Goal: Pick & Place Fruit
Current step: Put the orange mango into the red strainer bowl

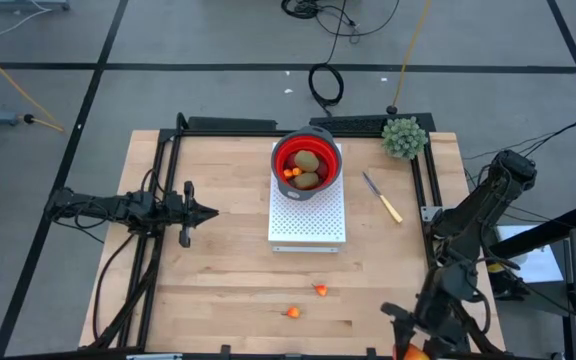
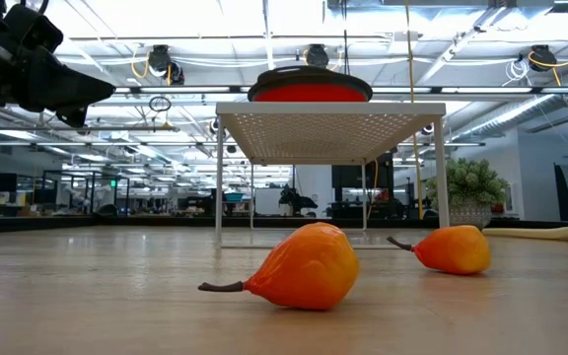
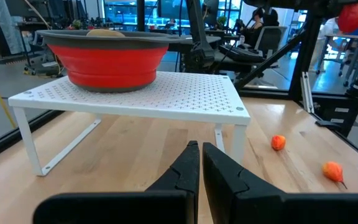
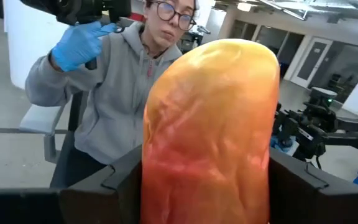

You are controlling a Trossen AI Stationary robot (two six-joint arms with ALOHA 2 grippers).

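Observation:
A large red-orange oblong fruit point(image 4: 207, 124) fills the right wrist view, with my right gripper point(image 4: 204, 193) part open around it; in the high view that gripper point(image 1: 408, 350) is at the table's near edge, right of the middle. Two small orange fruits point(image 1: 320, 290) point(image 1: 292, 312) lie on the wood near the front. A red bowl point(image 1: 308, 163) stands on a white perforated rack point(image 1: 308, 222) and holds two brown-green ovals and small orange pieces. My left gripper point(image 1: 204, 212) hangs shut at the left, pointing toward the rack and touching nothing. My right gripper pinches the oblong fruit's lower part point(image 4: 160, 186) between its two fingers point(image 4: 107, 186), one on each side. The fruit's rounded end sticks out past the fingers. It is lifted clear of the table.
A green spiky ball plant point(image 1: 405, 137) stands at the far right corner, and a yellow-handled knife point(image 1: 383, 197) lies right of the rack. Beyond the table, in the right wrist view, a person point(image 4: 123, 106) in a grey hoodie and blue gloves holds a dark device.

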